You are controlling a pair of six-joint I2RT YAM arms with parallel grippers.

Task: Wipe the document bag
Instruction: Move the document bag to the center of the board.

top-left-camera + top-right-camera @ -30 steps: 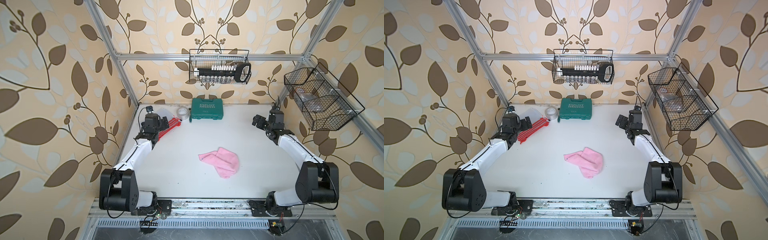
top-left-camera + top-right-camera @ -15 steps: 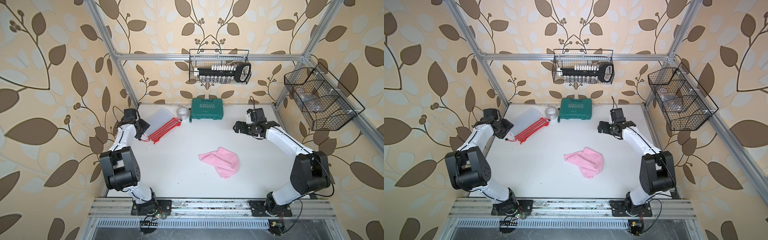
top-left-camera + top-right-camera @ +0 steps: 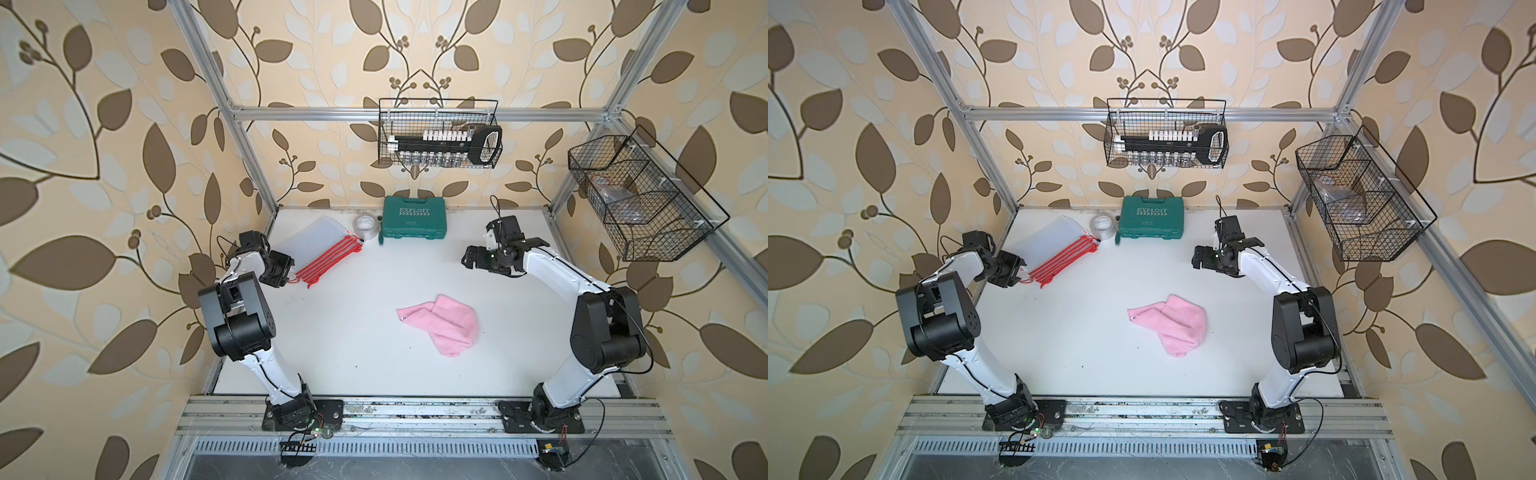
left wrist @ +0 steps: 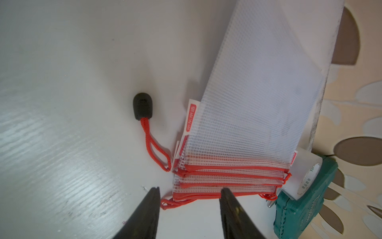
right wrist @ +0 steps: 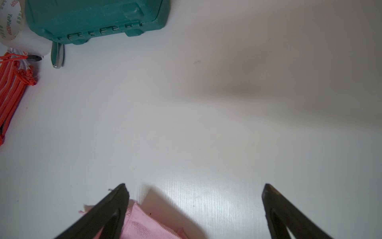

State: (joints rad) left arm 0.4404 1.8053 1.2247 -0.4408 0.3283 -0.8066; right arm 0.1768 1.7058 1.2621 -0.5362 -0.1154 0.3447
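Evidently at the grasp step: the left hand [image 4: 190, 189], half-spread, frames a corner of the red-trimmed white mesh document bag [image 4: 248, 103]; the right hand [image 5: 195, 186] gapes empty. Next comes a pinch.

Your white tabletop [image 3: 353, 353] carries stacked mesh document bags [image 3: 320, 243], a tape roll [image 3: 365, 226] and a green tool case [image 3: 413, 218] at the back, with a pink cloth [image 3: 446, 326] mid-surface.

White arm links [image 3: 557, 270], black joints [image 3: 602, 332], thin cables [image 3: 495, 208]
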